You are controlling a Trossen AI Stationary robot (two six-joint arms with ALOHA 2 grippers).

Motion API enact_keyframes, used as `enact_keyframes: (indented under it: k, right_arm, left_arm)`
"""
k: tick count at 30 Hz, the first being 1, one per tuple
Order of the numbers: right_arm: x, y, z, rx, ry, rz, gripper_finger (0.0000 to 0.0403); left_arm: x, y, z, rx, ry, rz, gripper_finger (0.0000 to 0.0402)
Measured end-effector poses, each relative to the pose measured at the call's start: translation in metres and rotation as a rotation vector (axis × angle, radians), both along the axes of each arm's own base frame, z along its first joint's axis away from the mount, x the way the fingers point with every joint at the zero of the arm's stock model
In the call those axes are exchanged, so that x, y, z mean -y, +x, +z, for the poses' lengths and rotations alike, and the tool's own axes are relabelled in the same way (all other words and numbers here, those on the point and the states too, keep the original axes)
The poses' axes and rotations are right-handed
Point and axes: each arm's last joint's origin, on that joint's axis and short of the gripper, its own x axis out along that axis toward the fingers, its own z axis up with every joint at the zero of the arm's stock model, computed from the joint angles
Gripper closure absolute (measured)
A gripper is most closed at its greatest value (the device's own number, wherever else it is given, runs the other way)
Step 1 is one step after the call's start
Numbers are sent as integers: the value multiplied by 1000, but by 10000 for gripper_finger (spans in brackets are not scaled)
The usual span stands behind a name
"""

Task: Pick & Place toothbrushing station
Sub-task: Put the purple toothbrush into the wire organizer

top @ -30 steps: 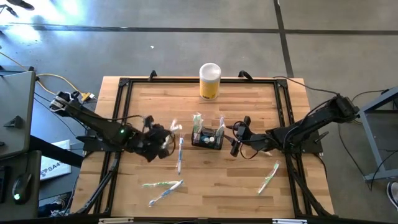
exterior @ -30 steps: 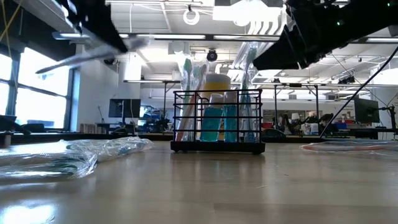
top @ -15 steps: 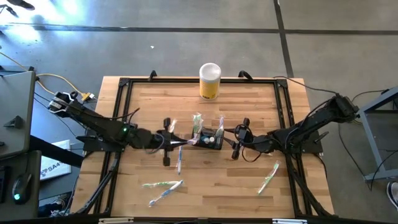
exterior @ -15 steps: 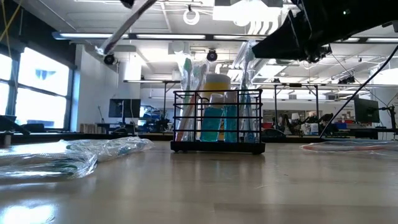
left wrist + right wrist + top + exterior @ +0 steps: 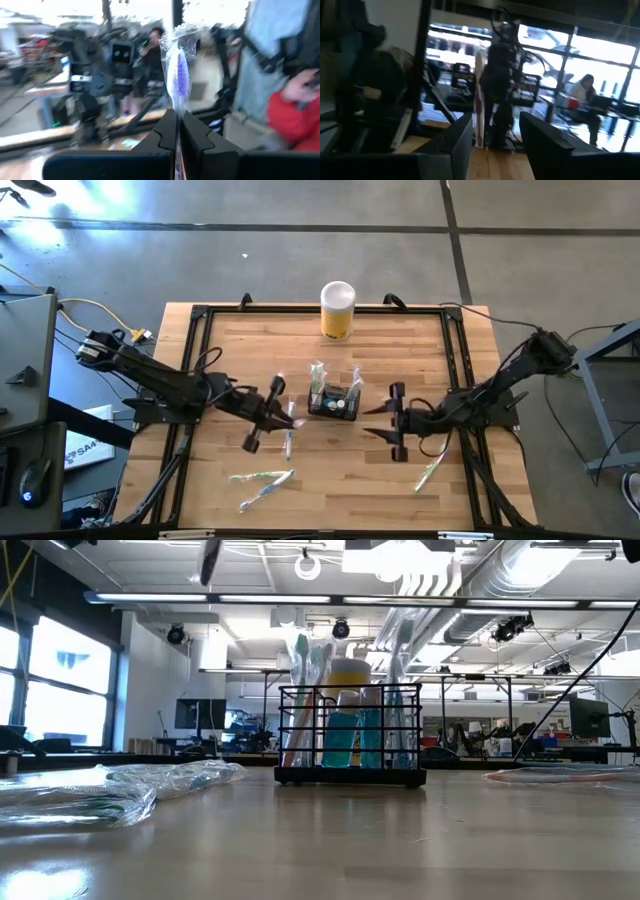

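Toothbrushes and small bottles fill the black wire caddy [image 5: 333, 401] that we see standing upright near the middle of the wooden table [image 5: 330, 470], between the two arms. Just to its left, our left gripper [image 5: 283, 416] is clamped tight on a wrapped toothbrush [image 5: 178, 75]. Our right gripper [image 5: 385, 421], just right of the caddy, has its fingers parted and holds nothing.
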Motion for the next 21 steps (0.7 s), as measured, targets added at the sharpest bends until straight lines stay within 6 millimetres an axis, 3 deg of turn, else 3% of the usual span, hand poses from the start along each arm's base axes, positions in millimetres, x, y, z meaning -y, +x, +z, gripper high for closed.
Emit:
enact_keyframes:
  k: [5, 11, 21]
  right_arm:
    - [0, 1, 2, 15, -8, 45, 247]
    - [3, 5, 8, 31, 8, 31, 239]
    - [-2, 14, 16, 26, 9, 27, 184]
  left_arm:
    - [4, 8, -8, 71, -39, -68, 401]
    - [7, 33, -28, 79, -41, -49, 401]
    - [16, 73, -21, -14, -11, 48, 401]
